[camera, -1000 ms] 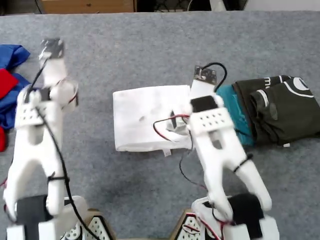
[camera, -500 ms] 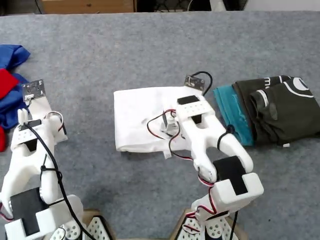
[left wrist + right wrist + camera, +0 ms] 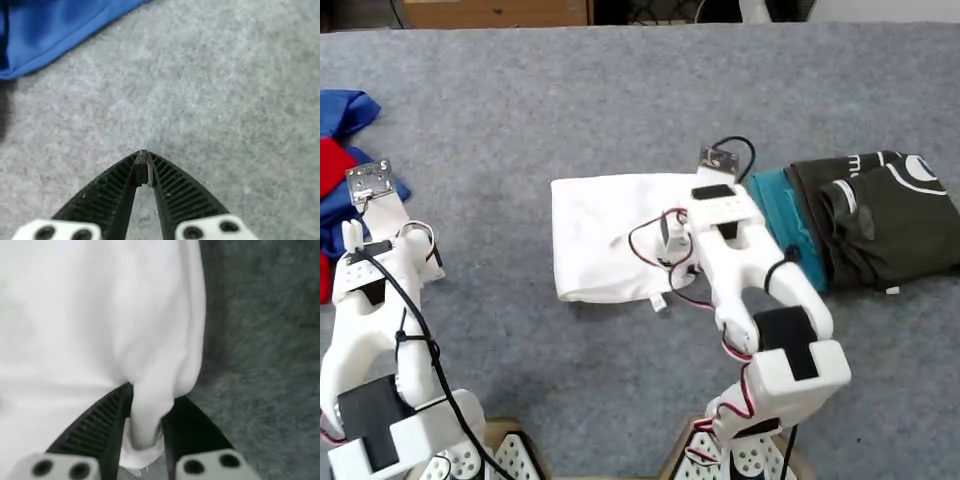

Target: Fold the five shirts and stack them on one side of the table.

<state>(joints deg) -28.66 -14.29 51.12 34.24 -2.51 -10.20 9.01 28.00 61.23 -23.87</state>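
1. Right gripper [image 3: 147, 427] is clamped on a fold of the white shirt [image 3: 605, 240], with the cloth bunched between its two black fingers [image 3: 112, 420].
2. From that pinch the rest of the white shirt spreads away as a flat folded rectangle on the grey table [image 3: 570, 90], on the side toward the other arm.
3. On the opposite side of this gripper, just beside it, lies the folded teal shirt [image 3: 785, 215]. The dark shirt [image 3: 880, 220] lies folded over the teal one's far edge.
4. Since half a second ago this gripper has shifted a little toward the teal shirt, and the white shirt has slid along with it, so the strip of table between the two shirts has narrowed. Whether the two now touch is hidden under the arm.
5. A second ago the right arm [image 3: 760, 290] lay stretched out over the white shirt. Now it still reaches out over the shirt, only lower.
6. Left gripper [image 3: 143, 162] is closed on nothing, its tips meeting over bare table.
7. Just ahead of it lies the crumpled blue shirt [image 3: 55, 30], and the red shirt [image 3: 332, 165] rests against the blue one at the table's edge.
8. The left arm [image 3: 370, 300] has drawn back. A second ago it reached well up the table, and now it sits nearer its base, alongside the blue shirt.
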